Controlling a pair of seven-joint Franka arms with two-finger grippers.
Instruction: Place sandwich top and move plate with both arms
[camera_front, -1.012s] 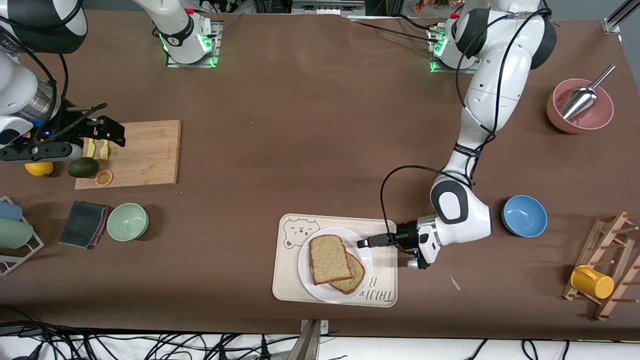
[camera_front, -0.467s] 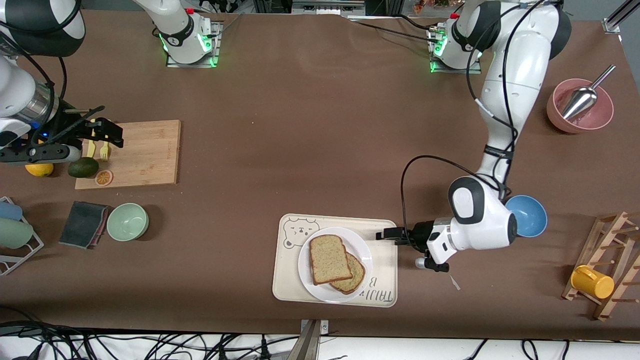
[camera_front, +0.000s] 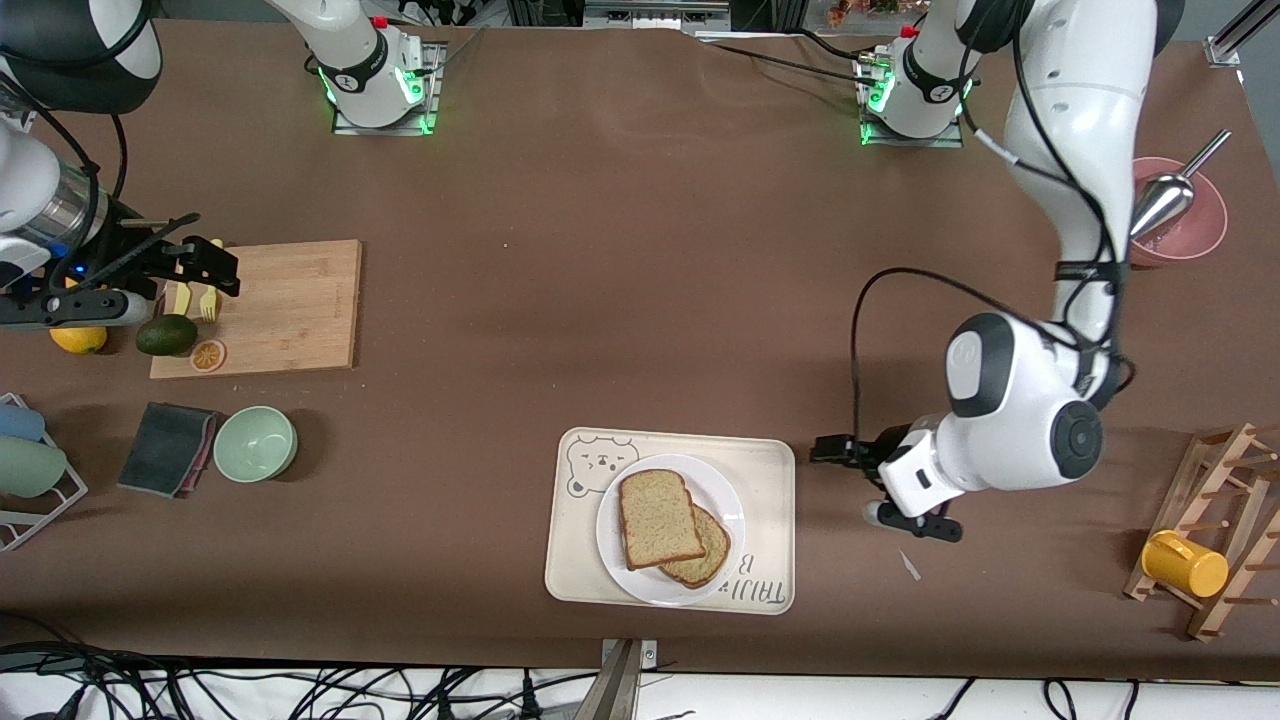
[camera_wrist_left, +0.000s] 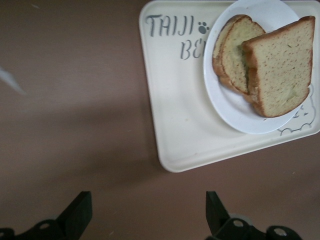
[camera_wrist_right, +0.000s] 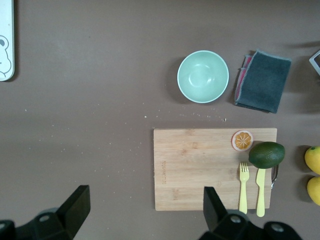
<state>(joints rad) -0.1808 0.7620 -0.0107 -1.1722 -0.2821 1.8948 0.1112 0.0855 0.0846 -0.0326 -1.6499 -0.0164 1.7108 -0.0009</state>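
We see the sandwich top (camera_front: 657, 517) lying flat on the plate (camera_front: 725, 500), overlapping a smaller, browner slice (camera_front: 705, 553) that pokes out from under it toward the front camera & the left arm's end. Plate sits on the cream bear tray (camera_front: 770, 465), near the table edge closest to the front camera. Left gripper (camera_front: 832, 449) is up over bare table just beside the tray's edge, toward the left arm's end; fingers (camera_wrist_left: 75, 217) spread wide, nothing btwn them, not touching tray or plate. A small pale scrap (camera_front: 909, 566) lies on the table near that arm. Yellow mug (camera_front: 1184, 564) on a wooden rack (camera_front: 1225, 470) & a pink bowl (camera_front: 1205, 235) w/ a metal scoop (camera_front: 1165, 200) are at the left arm's end. Right gripper (camera_front: 205, 265) waits over the edge of the wooden board (camera_front: 290, 300), jaws wide, empty. By the board: avocado (camera_front: 166, 334), orange slice (camera_front: 208, 355), yellow fork (camera_wrist_right: 243, 187) & knife (camera_wrist_right: 260, 192), lemon (camera_front: 78, 338). Nearer the front camera than the board: green bowl (camera_front: 255, 443) & dark cloth (camera_front: 167, 448).
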